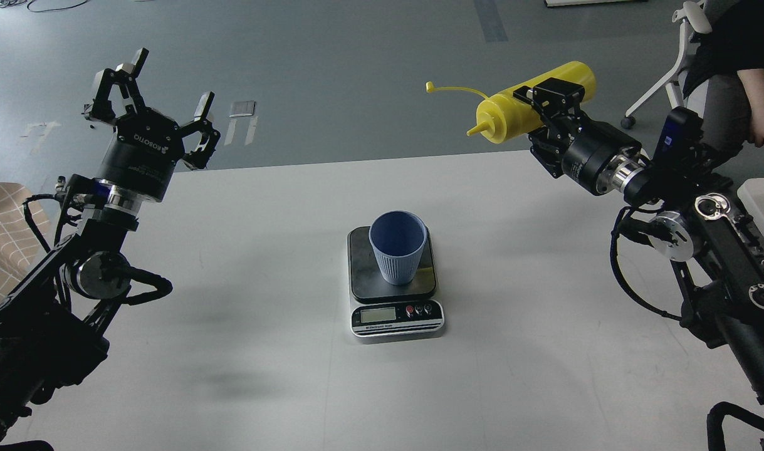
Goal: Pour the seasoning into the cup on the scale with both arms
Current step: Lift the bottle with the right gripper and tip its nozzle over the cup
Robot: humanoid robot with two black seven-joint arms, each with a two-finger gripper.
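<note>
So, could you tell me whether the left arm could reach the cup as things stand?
Probably yes: the left claw is open and empty, and only bare table lies between it and the cup.

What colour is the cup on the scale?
Light blue, with fine vertical ribs; the cup shows best in the head view.

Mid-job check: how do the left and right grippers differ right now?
The left gripper is open and empty, fingers spread upward; the right gripper is shut on the yellow seasoning bottle, which lies tilted with its nozzle pointing left. Left hangs over the table's far left edge, right beyond its far right. Both are off the cup.
</note>
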